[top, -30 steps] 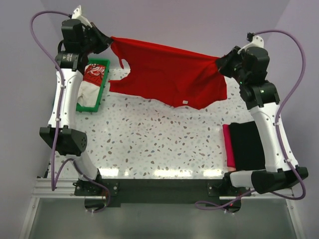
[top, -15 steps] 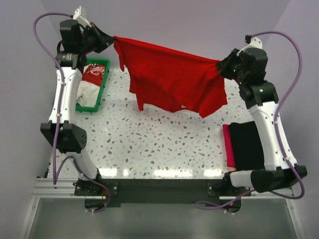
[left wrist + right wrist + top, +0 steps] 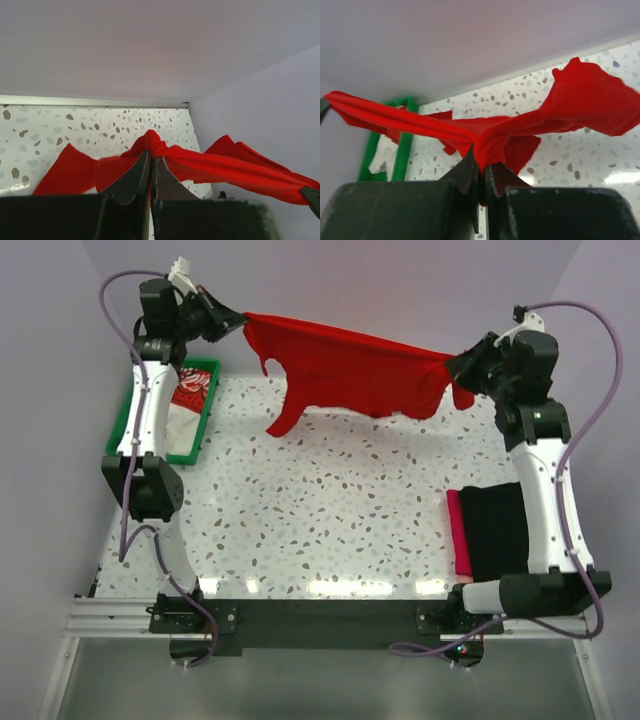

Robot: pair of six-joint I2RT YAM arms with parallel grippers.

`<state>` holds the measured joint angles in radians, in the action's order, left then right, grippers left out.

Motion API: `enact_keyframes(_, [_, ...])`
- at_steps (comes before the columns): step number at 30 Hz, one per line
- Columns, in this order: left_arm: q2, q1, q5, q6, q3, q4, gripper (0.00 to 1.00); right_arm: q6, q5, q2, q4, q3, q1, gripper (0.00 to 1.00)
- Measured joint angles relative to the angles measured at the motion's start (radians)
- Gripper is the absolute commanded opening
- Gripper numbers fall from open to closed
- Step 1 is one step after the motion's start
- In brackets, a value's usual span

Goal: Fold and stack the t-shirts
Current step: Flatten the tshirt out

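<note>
A plain red t-shirt hangs stretched in the air across the far side of the table. My left gripper is shut on its left end, and my right gripper is shut on its right end. The cloth sags between them, with a sleeve dangling toward the table. A white t-shirt with a red print lies in the green tray at the far left. Folded black and magenta t-shirts lie side by side at the right, partly behind my right arm.
The speckled table ends at a grey back wall just beyond the hanging shirt. The green tray also shows in the right wrist view. Both arm bases stand on the black rail at the near edge.
Both grippers have moved a little to the right, carrying the red t-shirt along. Its hanging lower part has swung up and away, so less cloth drapes over the table.
</note>
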<state>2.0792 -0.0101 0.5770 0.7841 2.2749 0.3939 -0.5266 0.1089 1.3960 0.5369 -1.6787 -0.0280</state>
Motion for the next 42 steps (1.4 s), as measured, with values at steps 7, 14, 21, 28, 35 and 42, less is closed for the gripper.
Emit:
enact_keyframes(7, [-0.165,-0.097,0.069,-0.002,-0.201,-0.011,0.00,-0.059,0.109,-0.286,-0.063,0.264,-0.077,0.00])
enact_keyframes(14, [-0.101,-0.182,0.029,-0.076,-0.120,0.071,0.50,-0.101,0.091,-0.161,-0.159,0.451,-0.270,0.28])
enact_keyframes(21, [-0.177,-0.144,-0.214,-0.138,-0.503,0.066,0.64,-0.134,0.065,0.020,-0.224,0.669,-0.324,0.58])
enact_keyframes(28, [-0.655,0.132,-0.514,-0.120,-1.158,0.039,0.47,-0.154,0.056,-0.006,-0.322,0.766,-0.449,0.58])
enact_keyframes(35, [-1.029,0.403,-0.742,0.050,-1.564,0.066,0.42,-0.167,-0.006,-0.076,-0.343,0.867,-0.450,0.58])
enact_keyframes(42, [-1.030,0.688,-0.866,0.282,-1.687,0.212,0.47,-0.167,-0.040,-0.083,-0.347,0.920,-0.450,0.57])
